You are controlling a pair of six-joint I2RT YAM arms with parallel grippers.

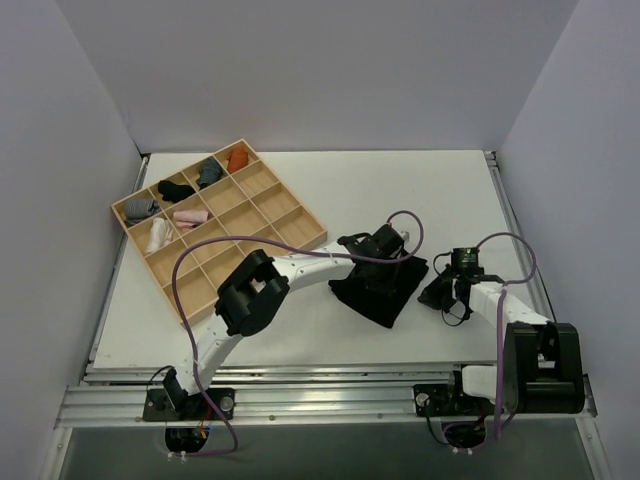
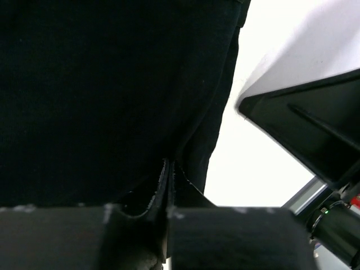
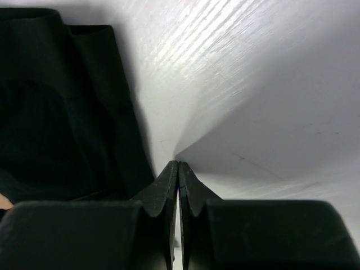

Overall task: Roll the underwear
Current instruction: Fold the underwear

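Black fabric, the one underwear [image 1: 388, 292] lies on the counter [image 1: 400, 190] near one wooden tray [image 1: 275, 205] of six rolled bundles [image 1: 190, 215], with two claws at it: left claw [image 2: 169, 169] pinched on a fold, right claw [image 3: 178, 169] closed empty beside its edge.

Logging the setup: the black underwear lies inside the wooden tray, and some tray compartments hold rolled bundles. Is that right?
Not quite. The underwear lies on the table, right of the wooden tray, not inside it, as the top view shows. Some compartments do hold rolled bundles.
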